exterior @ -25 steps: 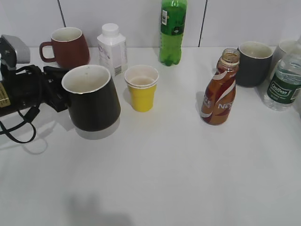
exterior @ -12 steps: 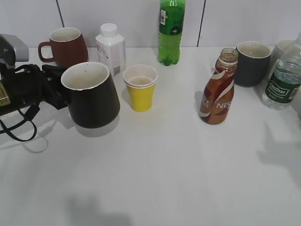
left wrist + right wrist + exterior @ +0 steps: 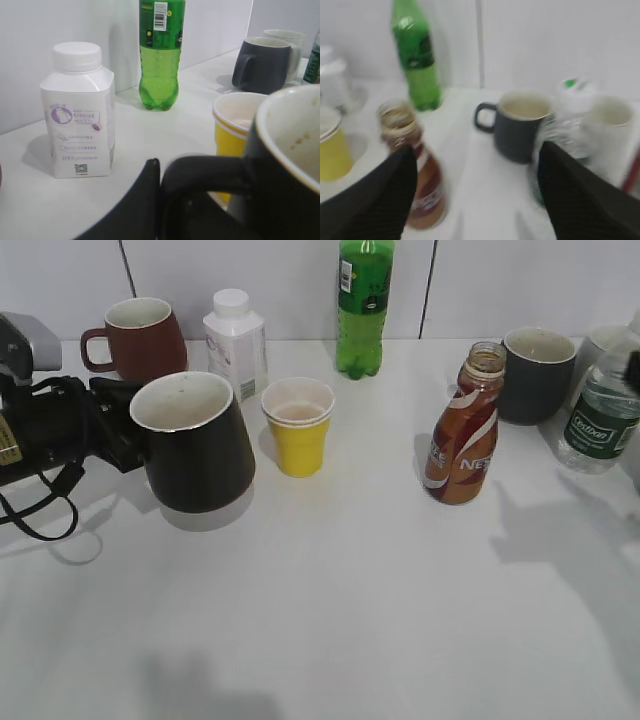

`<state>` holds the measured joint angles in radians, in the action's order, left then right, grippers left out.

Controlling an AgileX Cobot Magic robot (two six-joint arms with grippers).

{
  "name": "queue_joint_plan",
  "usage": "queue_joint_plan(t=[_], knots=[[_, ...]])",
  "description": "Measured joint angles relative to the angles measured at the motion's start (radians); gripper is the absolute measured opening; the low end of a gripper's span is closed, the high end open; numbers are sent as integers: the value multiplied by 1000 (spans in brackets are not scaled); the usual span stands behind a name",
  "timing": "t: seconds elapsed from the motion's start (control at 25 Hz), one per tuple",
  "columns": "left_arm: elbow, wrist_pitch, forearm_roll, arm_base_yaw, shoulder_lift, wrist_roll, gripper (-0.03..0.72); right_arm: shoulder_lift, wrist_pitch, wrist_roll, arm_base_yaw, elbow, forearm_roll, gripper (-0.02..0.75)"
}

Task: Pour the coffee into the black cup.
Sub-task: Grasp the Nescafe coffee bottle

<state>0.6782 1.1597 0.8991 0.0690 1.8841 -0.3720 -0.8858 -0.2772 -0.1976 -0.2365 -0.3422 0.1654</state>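
The black cup (image 3: 195,445) stands tilted at the left of the table, its cream inside showing. My left gripper (image 3: 118,428) is shut on its loop handle (image 3: 205,175), with the cup's rim at the right of the left wrist view (image 3: 287,150). The brown Nescafe coffee bottle (image 3: 465,430) stands upright and capless right of centre. My right gripper (image 3: 476,150) is open and empty, and the bottle (image 3: 417,170) stands just beyond its left finger in the blurred right wrist view. In the exterior view that gripper is almost wholly out of frame at the right.
A yellow paper cup (image 3: 300,430) stands between cup and bottle. At the back are a maroon mug (image 3: 140,335), a white carton bottle (image 3: 237,340) and a green soda bottle (image 3: 365,305). A dark grey mug (image 3: 535,375), a water bottle (image 3: 600,420) and a white mug (image 3: 605,340) stand at the right.
The right arm's shadow has spread in over the table from the right, towards the coffee bottle. The left gripper and the black cup have barely moved.
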Motion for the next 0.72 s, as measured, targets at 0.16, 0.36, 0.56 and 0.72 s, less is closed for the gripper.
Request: queue_joint_plan(t=[0.16, 0.36, 0.56, 0.72], knots=[[0, 0, 0, 0, 0, 0, 39, -80, -28, 0, -72, 9, 0, 593], [0, 0, 0, 0, 0, 0, 39, -243, -114, -1, -105, 21, 18, 643], [0, 0, 0, 0, 0, 0, 39, -438, -299, -22, -105, 22, 51, 662], [0, 0, 1, 0, 0, 0, 39, -577, -462, -24, -105, 22, 56, 664]])
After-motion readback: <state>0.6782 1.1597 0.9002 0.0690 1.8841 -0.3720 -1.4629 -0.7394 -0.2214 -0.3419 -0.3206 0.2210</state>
